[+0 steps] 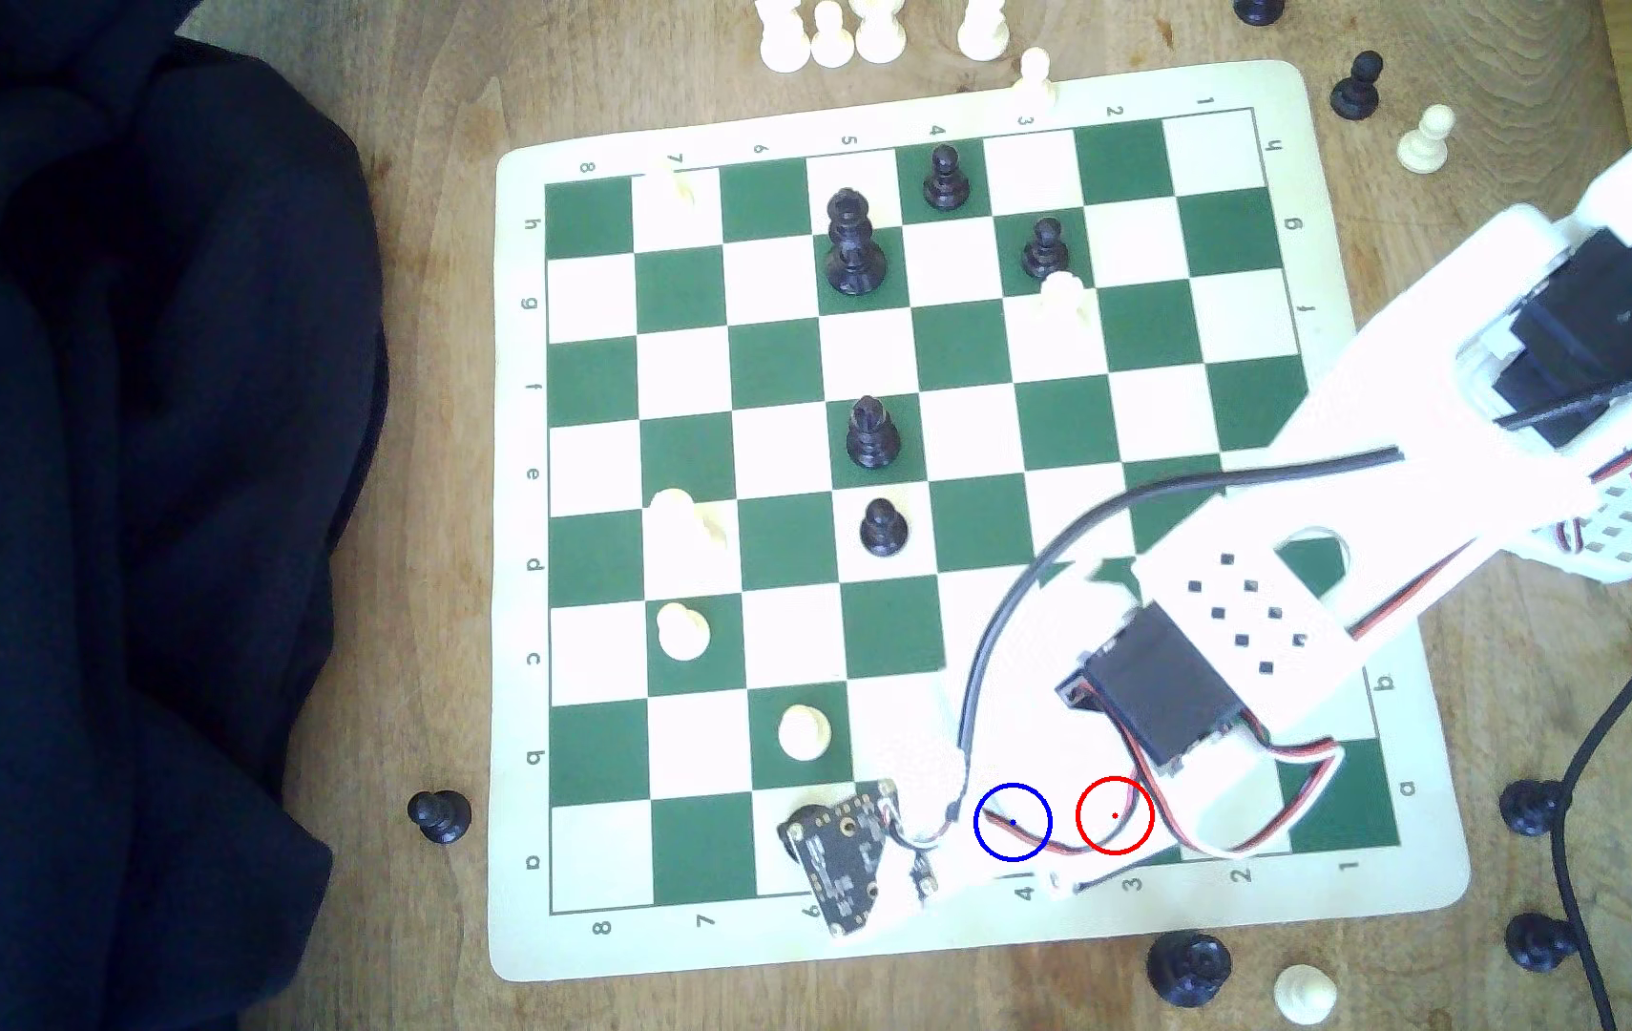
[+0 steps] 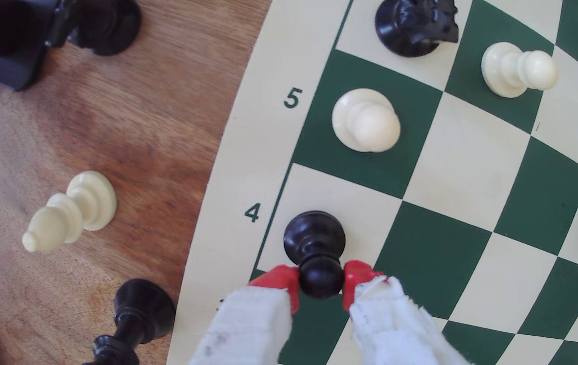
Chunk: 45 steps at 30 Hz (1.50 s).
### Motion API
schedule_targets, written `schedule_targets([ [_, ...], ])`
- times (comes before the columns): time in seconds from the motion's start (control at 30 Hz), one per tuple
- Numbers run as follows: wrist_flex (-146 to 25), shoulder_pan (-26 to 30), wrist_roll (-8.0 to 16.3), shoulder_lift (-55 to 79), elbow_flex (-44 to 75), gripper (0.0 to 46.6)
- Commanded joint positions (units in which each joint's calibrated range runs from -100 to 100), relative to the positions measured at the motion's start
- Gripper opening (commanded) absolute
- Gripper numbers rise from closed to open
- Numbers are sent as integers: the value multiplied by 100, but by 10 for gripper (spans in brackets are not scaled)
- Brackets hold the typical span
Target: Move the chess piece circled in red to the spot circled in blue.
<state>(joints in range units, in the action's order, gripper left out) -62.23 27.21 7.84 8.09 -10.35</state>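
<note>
arm [image 1: 1288, 595] hides both circled squares.

warm brown wooden tabletop [image 1: 415, 397] in bright light, dark navy cloth [image 1: 98, 496] heaped along the exterior view's left

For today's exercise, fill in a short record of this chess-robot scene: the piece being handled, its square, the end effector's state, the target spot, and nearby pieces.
piece: black pawn, upright
square: cream square beside the printed 4
end effector: red-tipped fingers opening around the pawn's head
target spot: blue circle, hidden under the arm in the exterior view
nearby pieces: white pawn on the green square by the 5
</note>
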Motion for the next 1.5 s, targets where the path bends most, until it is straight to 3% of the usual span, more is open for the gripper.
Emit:
schedule_targets([
  [0.0,81,-3,-29,-62,373,55],
  [0.27,81,-74,-83,-19,373,58],
  [0.3,72,-81,-93,-19,373,84],
  [0.37,72,-89,-98,-11,373,199],
  [0.47,40,-89,-73,-78,373,255],
  [1.0,-517,-379,-5,-1725,-361,275],
  [1.23,-583,-410,68,-3143,-1857,277],
  [1.47,-386,-598,151,-5605,-4477,285],
])
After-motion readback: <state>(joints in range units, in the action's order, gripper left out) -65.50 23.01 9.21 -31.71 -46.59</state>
